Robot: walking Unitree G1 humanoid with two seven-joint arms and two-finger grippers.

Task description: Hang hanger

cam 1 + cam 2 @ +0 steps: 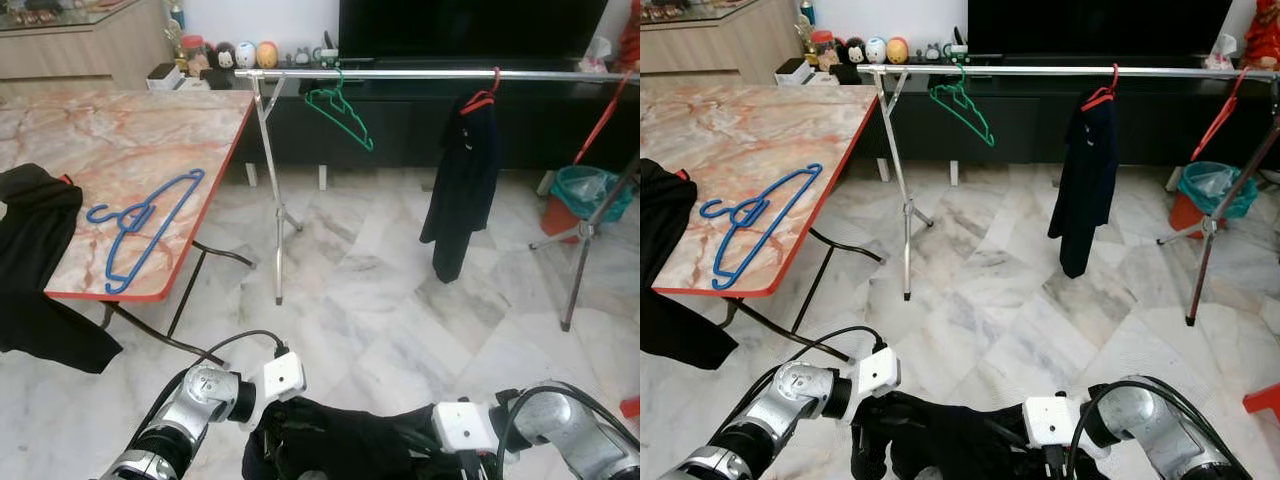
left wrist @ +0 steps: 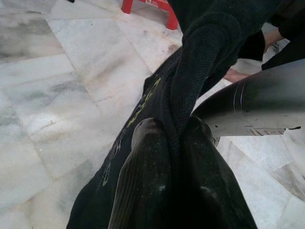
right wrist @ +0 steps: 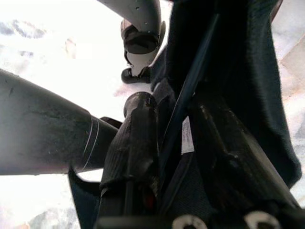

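Note:
Low in front of me, a black garment (image 1: 340,440) hangs bunched between my two arms. In the left wrist view my left gripper (image 2: 174,131) is shut on a fold of its knit fabric. My right gripper (image 3: 176,102) is shut around a thin dark blue hanger (image 3: 190,81) bar that runs through the garment, beside a white label (image 3: 187,136). The silver clothes rail (image 1: 420,74) stands ahead across the room. It carries a green hanger (image 1: 340,112) and a red hanger (image 1: 482,98) with a dark garment (image 1: 462,180).
A marble-topped table (image 1: 150,130) with a red edge stands at my left, holding a blue hanger (image 1: 140,225) and another black garment (image 1: 35,250). The rail's legs (image 1: 278,250), a teal bin (image 1: 585,190) and a red stool (image 1: 1262,400) stand on the marble floor.

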